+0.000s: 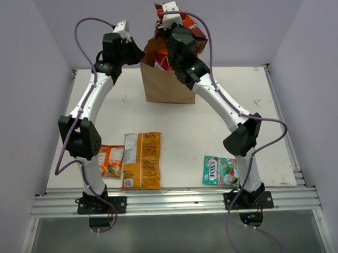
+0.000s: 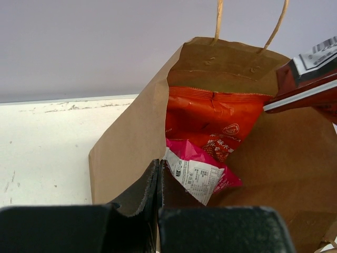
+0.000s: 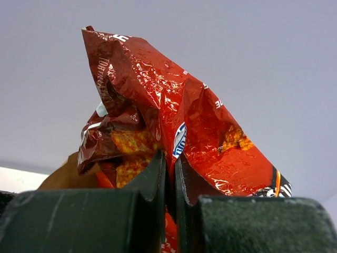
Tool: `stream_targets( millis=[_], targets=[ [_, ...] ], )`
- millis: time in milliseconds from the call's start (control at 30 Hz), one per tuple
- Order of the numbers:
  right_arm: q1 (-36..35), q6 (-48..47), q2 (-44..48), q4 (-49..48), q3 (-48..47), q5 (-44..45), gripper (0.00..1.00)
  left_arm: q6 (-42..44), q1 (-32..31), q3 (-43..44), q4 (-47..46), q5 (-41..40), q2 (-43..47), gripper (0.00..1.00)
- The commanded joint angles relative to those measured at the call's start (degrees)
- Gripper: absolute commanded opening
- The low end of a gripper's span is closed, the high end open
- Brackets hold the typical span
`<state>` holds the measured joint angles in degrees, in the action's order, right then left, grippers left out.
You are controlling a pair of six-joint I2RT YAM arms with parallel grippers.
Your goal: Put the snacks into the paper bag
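An upright brown kraft paper bag (image 1: pixel 166 85) stands at the far middle of the white table (image 1: pixel 213 130). The right arm's jaws hold a crinkly dark red packet (image 1: pixel 199 36) above its mouth, and the left arm's jaws meet its left rim. Near the front edge lie a small orange packet (image 1: pixel 111 160), just beside it a tall yellow-orange packet (image 1: pixel 143 160), and well apart a teal-green packet (image 1: pixel 220 170).

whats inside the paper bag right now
In the paper bag, a red packet stands against the far wall with a pink-silver packet in front. Its floor is hidden beneath them. The right gripper holds the Doritos packet above it.
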<state>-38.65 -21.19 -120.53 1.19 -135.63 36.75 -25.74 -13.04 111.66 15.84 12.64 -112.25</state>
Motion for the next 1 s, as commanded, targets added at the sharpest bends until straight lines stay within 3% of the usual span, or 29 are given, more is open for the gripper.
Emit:
stream_targets(
  millis=[0, 167, 433, 533, 600, 833, 933, 967],
  targets=[
    [0.77, 3.51, 2.05, -4.63, -1.59, -3.0, 0.0, 1.3, 0.47, -0.39, 0.25, -0.16, 3.44, 0.0],
    [1.21, 11.85, 4.07, -1.37, 7.83, -7.12, 0.0, 1.3, 0.47, -0.39, 0.16, 0.1, 3.26, 0.0],
    [1.39, 16.62, 3.46, 5.31, 19.34, -12.22, 0.0, 1.22, 0.47, -0.21, 0.07, 0.36, 3.26, 0.0],
    [1.39, 17.76, 3.37, 7.24, 19.97, -14.07, 0.58, 1.3, 0.38, -0.21, 0.07, 0.45, 3.26, 0.0],
    [1.39, 18.11, 3.9, 8.21, 19.01, -14.16, 0.84, 1.3, 0.47, -0.21, 0.07, 0.45, 3.17, 0.0],
    [1.21, 14.6, 10.22, 10.93, 6.97, -16.09, 0.91, 1.13, 0.47, 0.05, -0.1, 0.98, 2.82, 0.0],
    [1.12, 15.82, 15.48, 13.48, 5.55, -22.14, 0.93, 1.22, 0.47, 0.31, -0.1, 0.89, 2.65, 0.0],
    [1.12, 17.31, 16.89, 14.7, 6.34, -27.73, 0.93, 1.22, 0.47, 0.4, -0.1, 0.98, 2.65, 0.0]
  ],
)
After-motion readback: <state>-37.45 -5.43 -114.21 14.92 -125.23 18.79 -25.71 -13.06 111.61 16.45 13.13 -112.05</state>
